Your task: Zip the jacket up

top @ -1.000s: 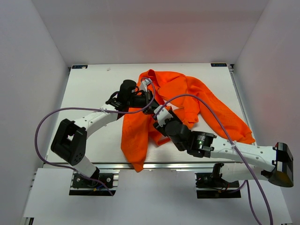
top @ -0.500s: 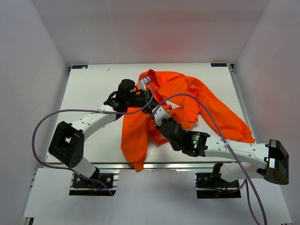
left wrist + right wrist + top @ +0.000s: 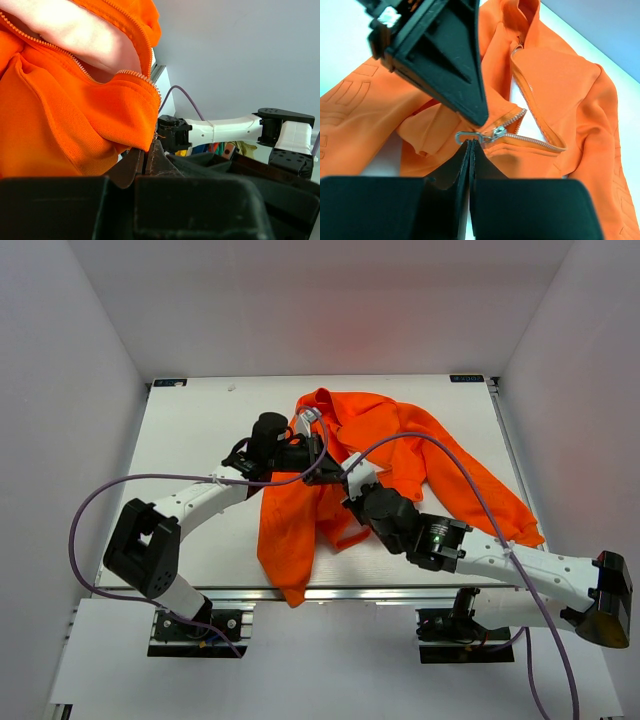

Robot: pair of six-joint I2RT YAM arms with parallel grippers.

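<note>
Nearest, the right gripper (image 3: 470, 146) is closed, tips meeting at the metal zipper pull (image 3: 464, 136) (whether it truly pinches it is unclear). Just beyond, at its 11 o'clock, the left gripper (image 3: 145, 159) clamps the zipper edge of the jacket (image 3: 400, 440), which sprawls from the middle of the table (image 3: 190, 420) toward 3 o'clock.

A white table (image 3: 200, 430) bears the rumpled orange jacket (image 3: 440, 455), partly lifted.
</note>
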